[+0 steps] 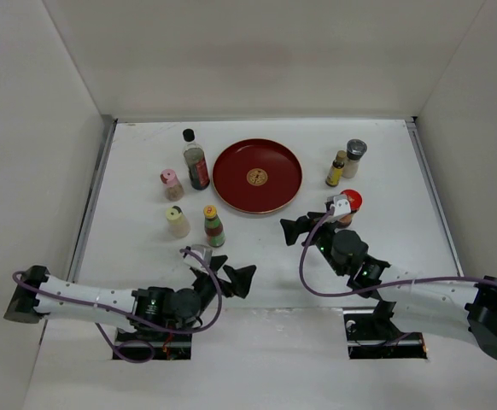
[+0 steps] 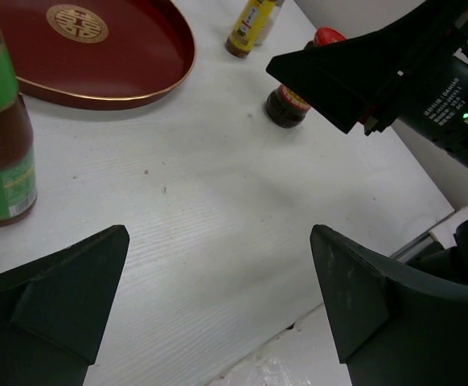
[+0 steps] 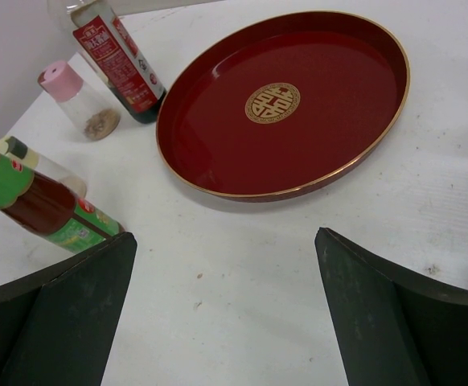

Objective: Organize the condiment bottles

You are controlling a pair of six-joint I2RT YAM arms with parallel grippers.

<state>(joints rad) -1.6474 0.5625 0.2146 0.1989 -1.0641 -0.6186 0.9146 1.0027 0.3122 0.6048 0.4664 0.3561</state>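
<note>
Left of the round red tray [image 1: 257, 175] stand the tall clear black-capped bottle [image 1: 195, 158], the pink-capped shaker [image 1: 172, 184], the cream bottle [image 1: 178, 221] and the green yellow-capped bottle [image 1: 213, 226]. Right of the tray stand the yellow brown-capped bottle [image 1: 336, 168], the grey-lidded shaker [image 1: 353, 158] and the red-lidded jar [image 1: 348, 205]. My left gripper [image 1: 231, 275] is open and empty, just in front of the green bottle [image 2: 1, 153]. My right gripper [image 1: 295, 231] is open and empty, left of the red-lidded jar [image 2: 294, 96], facing the tray [image 3: 282, 104].
White walls close the table on the left, back and right. The table's front edge [image 2: 330, 301] lies just under my left gripper [image 2: 218, 297]. Bare table lies between my right gripper [image 3: 226, 297] and the tray's front rim.
</note>
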